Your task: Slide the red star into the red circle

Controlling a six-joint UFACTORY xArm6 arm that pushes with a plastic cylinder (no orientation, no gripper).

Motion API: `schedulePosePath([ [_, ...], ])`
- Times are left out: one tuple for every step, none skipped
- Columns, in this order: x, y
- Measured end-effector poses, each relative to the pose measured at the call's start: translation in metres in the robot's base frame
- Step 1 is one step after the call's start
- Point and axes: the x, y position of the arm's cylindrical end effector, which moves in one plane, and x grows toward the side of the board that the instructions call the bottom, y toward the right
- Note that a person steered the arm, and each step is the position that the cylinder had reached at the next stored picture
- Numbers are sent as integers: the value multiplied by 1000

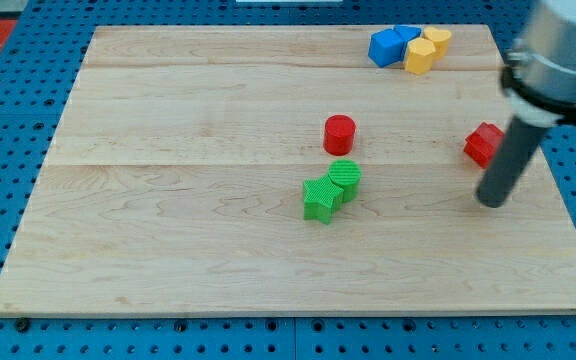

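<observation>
Wooden board [168, 250] on blue pegboard [8, 100], scanned from the view's left to its right.

Left half of board: nothing there.

Centre: green star-shaped block [320, 199] touching green ridged cylinder block [345, 179]. Just above the pair, near but apart, red cylinder block [339, 133], the task's "red circle".

Top, right of centre: cluster of two blue blocks [389, 45] and two yellow blocks [426, 48], touching each other, shapes not clear.

Right edge: red star block [481, 144], partly hidden by the dark rod. My tip [491, 200] rests on the board just below and slightly right of the star. No claw on this rig, so there are no jaws to be apart or together; the rod is bare.

Step in hand, judged: approach, with the push not yet begun. The star is well apart from the red cylinder. Next move calls for bringing my tip round to the star's right side, then pushing toward the view's left and slightly up.

Obstruction: the path between star and cylinder looks free. The green pair sits just below the target; a low line could nudge it.
</observation>
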Motion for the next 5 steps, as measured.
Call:
schedulePosePath([
  [4,11],
  [3,14],
  [-51,38],
  [-65,29],
  [-69,-20],
])
